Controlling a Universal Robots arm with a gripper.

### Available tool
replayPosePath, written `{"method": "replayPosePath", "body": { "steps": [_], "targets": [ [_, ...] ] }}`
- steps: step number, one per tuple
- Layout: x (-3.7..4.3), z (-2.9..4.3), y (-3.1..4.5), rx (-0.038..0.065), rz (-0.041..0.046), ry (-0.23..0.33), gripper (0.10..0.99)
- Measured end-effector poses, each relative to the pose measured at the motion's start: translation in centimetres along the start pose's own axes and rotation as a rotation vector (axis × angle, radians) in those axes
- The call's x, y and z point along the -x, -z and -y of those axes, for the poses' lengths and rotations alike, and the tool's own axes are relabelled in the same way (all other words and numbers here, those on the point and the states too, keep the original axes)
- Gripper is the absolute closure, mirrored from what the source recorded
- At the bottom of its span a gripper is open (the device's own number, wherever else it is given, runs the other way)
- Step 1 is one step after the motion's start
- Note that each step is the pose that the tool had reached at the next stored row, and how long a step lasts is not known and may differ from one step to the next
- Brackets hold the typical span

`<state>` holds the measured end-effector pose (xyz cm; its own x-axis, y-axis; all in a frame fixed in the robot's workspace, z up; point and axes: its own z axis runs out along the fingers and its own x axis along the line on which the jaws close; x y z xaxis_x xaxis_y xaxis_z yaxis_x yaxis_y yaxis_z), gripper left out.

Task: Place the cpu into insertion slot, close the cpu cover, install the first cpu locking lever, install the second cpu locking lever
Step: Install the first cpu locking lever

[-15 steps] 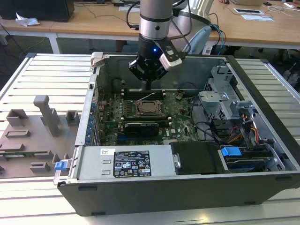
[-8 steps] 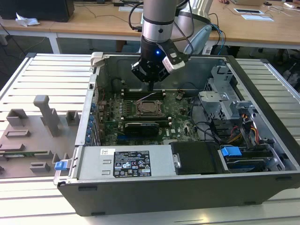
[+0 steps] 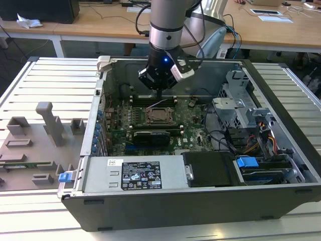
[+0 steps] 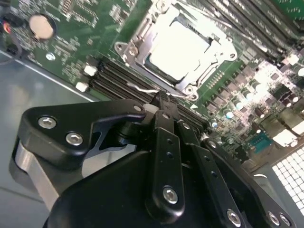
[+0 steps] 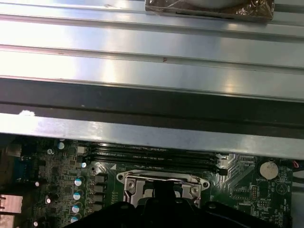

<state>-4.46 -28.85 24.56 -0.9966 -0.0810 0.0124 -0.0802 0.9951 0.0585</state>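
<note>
The cpu [image 4: 178, 45] lies flat in the insertion slot [image 3: 159, 115], its silvery top bright in the second wrist view. The cpu cover [image 4: 137, 40] lies down around it as a metal frame. My gripper [image 3: 158, 94] hangs just behind the socket inside the open computer case, its black fingers [image 4: 164, 114] pressed together and shut. Their tips sit at a thin wire locking lever [image 4: 142, 89] that runs along the socket's edge; I cannot tell whether they touch it. In the first wrist view the gripper's body hides the near part of the socket [image 5: 161, 180].
Long black memory slots [image 4: 118, 76] run beside the socket, close to the fingertips. A black card [image 3: 150, 135], the power supply [image 3: 135, 173] and a drive cage [image 3: 241, 108] crowd the case. The case wall [image 5: 152, 128] rises behind. A grey fixture tray [image 3: 30, 145] lies outside.
</note>
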Motion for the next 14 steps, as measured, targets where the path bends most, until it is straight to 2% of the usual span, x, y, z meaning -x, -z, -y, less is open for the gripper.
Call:
{"method": "replayPosePath", "body": {
  "steps": [4, 10, 14],
  "targets": [
    [-0.57, 0.02, -0.50, 0.010, 0.0009, 0.000, 0.980],
    [-0.60, 0.05, -1.84, 0.013, 0.0010, 0.000, 0.980],
    [-0.60, -0.35, -2.43, 0.018, 0.0015, 0.001, 0.980]
  ]
}}
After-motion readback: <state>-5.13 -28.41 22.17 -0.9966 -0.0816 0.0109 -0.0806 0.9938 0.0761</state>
